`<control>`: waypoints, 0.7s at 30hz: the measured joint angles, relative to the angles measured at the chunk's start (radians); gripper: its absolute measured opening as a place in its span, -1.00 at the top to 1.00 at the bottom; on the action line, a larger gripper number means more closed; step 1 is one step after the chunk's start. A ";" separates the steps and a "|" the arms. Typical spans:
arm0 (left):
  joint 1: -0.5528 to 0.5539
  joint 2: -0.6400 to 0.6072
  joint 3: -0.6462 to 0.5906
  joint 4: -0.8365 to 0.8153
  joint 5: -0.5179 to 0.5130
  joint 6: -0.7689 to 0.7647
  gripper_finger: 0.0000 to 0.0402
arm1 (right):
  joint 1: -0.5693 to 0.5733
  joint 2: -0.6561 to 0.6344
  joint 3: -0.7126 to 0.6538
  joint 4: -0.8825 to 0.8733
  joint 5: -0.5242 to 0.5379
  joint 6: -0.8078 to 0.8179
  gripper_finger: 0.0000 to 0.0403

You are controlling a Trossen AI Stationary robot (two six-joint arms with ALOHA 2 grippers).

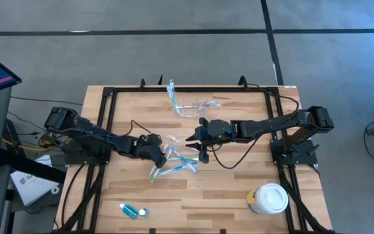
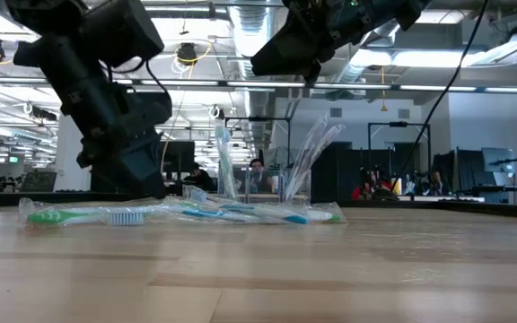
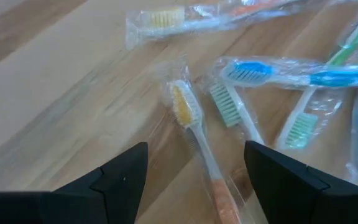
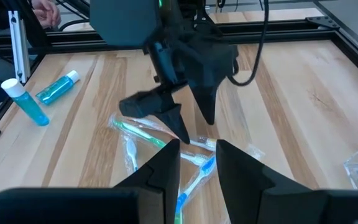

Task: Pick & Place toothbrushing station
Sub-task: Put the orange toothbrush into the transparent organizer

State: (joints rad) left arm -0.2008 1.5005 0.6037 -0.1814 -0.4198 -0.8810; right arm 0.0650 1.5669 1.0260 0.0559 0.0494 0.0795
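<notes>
High view: my left end effector [image 1: 159, 155], fingers apart, hovers over plastic-wrapped toothbrushes [image 1: 177, 162] mid-surface; my right end effector [image 1: 197, 138] holds nothing, fingers slightly apart. Clear oval plastic toothbrushing station [image 1: 197, 106] sits near the far edge. No writing is legible.

An open-plan office or lab: exposed ceiling ducts [image 2: 240, 13], strip lights, desks with monitors [image 2: 487, 166] behind.

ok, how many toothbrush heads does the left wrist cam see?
5: one yellow head farthest off, another yellow just ahead of the left end effector, green beside it, blue past that, a second green beyond. More may lie out of frame.
</notes>
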 joint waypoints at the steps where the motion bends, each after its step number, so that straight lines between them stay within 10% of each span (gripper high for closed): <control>1: 0.000 0.014 0.000 0.000 0.000 0.000 -0.29 | 0.000 0.000 0.000 0.000 0.000 0.000 0.53; 21: 0.002 0.053 0.000 0.058 -0.001 0.000 0.36 | 0.000 0.000 0.000 0.000 0.000 0.000 0.53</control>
State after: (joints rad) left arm -0.1989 1.5539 0.6037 -0.1231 -0.4210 -0.8810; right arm 0.0650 1.5669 1.0260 0.0559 0.0498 0.0795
